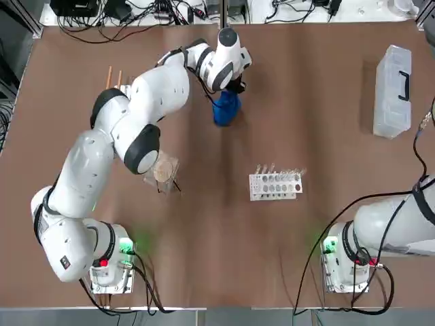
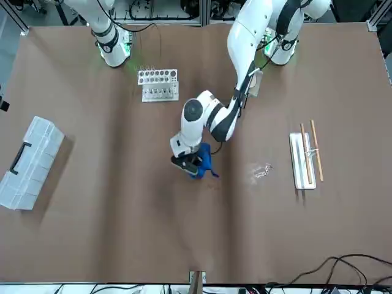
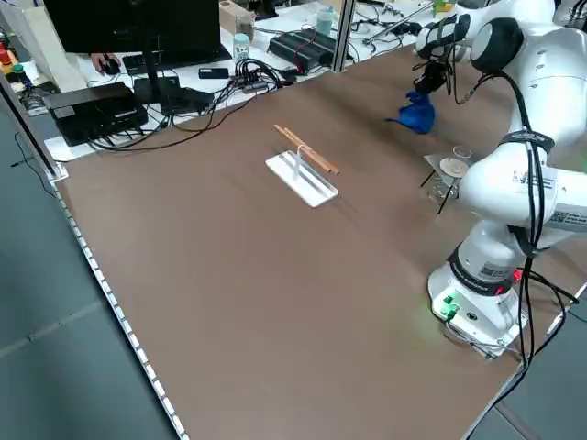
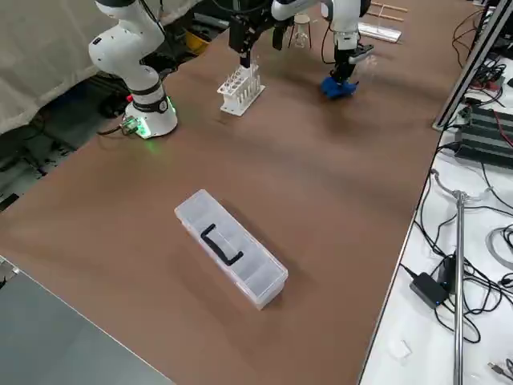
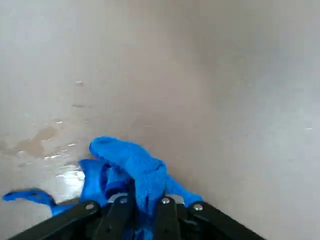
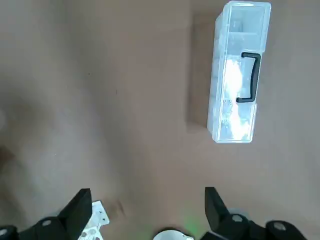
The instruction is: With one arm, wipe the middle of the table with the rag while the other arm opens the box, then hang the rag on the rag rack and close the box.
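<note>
Top view: box (image 1: 393, 92) lengthwise (nearly) away from robot

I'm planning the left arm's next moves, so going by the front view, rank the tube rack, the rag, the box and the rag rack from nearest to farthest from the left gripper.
1. Rag, in the left gripper.
2. Tube rack, toward the robot's bases.
3. Rag rack, to the robot's left.
4. Box, far to its right.
</note>
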Motion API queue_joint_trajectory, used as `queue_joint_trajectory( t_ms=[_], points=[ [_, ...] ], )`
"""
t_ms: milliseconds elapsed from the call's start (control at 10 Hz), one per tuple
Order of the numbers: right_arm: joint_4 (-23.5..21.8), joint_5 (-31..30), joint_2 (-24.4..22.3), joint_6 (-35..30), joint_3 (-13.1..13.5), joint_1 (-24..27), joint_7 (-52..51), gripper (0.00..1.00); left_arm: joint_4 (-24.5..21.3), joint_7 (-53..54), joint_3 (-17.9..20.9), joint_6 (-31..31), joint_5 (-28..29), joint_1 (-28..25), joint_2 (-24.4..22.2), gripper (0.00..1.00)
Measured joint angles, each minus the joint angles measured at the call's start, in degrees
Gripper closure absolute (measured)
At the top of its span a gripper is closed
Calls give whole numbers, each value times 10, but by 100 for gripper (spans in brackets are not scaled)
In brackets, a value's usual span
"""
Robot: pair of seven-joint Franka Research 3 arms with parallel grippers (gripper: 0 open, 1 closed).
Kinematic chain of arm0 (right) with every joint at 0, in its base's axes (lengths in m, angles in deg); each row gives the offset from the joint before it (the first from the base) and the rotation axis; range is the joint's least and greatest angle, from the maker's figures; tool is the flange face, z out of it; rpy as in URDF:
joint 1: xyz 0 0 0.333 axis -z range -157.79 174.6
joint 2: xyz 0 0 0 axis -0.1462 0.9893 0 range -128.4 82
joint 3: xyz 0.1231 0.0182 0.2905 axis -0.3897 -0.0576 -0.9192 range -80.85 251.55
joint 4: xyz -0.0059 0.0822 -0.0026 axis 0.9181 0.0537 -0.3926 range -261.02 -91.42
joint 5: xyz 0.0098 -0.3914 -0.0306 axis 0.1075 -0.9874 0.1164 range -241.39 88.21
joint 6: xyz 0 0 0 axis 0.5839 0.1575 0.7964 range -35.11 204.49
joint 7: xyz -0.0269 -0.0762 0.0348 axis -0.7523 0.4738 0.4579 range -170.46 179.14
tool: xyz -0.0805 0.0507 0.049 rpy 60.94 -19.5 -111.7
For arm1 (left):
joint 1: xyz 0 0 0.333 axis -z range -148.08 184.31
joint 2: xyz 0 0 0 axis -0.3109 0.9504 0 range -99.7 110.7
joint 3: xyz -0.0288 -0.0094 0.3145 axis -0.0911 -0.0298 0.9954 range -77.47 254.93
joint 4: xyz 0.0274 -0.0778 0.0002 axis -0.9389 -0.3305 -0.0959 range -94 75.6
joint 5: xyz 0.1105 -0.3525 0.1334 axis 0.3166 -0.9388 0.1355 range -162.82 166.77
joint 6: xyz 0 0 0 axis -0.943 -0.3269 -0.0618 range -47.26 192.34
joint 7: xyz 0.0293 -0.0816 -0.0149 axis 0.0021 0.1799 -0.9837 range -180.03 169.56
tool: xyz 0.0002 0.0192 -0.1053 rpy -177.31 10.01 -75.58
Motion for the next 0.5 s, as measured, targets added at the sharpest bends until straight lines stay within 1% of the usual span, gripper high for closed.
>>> queue_joint_trajectory(
  t_ms=[300, 500],
  points=[
    [0, 0, 4, 0, 0, 0, 0, 0, 11, -40, -41, 36, 0, 1, 0, 86],
    [0, 0, 5, 0, 0, 0, 0, 0, 11, -50, -48, 39, 0, 1, 7, 86]
  ],
)
